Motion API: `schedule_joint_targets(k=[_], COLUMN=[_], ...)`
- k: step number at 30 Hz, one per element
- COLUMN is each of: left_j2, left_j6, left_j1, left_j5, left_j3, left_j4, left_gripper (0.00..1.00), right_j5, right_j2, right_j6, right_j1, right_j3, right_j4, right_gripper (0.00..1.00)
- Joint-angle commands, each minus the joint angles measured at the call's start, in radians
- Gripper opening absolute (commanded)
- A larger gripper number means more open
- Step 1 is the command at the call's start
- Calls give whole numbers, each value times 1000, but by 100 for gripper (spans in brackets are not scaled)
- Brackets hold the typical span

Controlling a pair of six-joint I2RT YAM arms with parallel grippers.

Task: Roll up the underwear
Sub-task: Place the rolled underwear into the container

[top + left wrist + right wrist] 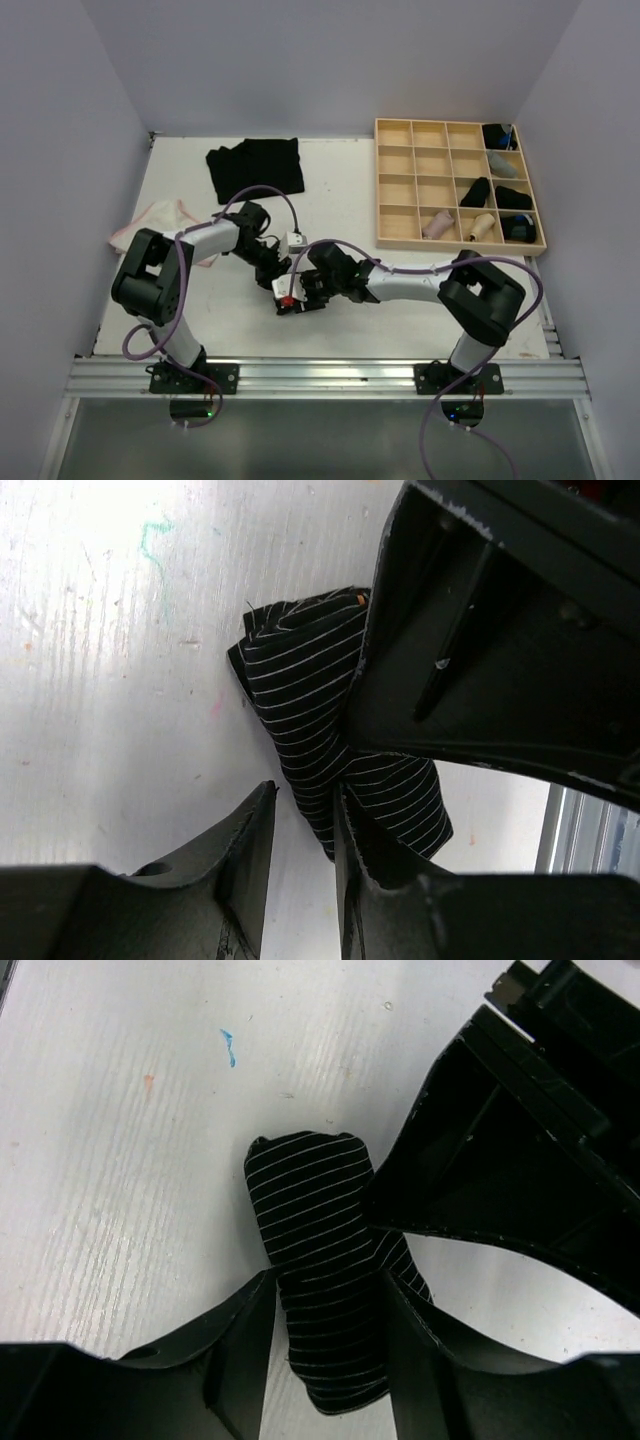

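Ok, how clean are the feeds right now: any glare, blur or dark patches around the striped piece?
Top external: evenly lit and sharp, but the arms hide the work spot. Left wrist: striped cloth crisp, table washed out bright at upper left. Right wrist: stripes sharp too, near fingers plain black with little detail.

No readable text, labels, brands, numbers or signs anywhere.

Pale wooden grid tray (430,160) at the white table's (350,195) far right, metal rail (330,378) along its near edge.
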Motion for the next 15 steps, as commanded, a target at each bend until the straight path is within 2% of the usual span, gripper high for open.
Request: schedule_joint_targets(k=[1, 7, 9, 15], left_j2=[94, 118, 123, 126], left_j6=[37, 56, 54, 63], left_j1=[-25, -23, -23, -23], left_j5=[-229, -246, -252, -264], left_j3=[-49, -25, -14, -11], left_j4=[-33, -55, -59, -62], left_gripper=[31, 31, 31, 31], right_j5=[135, 178, 179, 167], right_j2=[-36, -65, -68, -33], right_j6=[-36, -98, -110, -190], right_j1=[-11, -11, -11, -11], right_j3=[-64, -121, -142, -154], right_j4=[-66, 38, 78, 109], right_gripper=[49, 56, 64, 67])
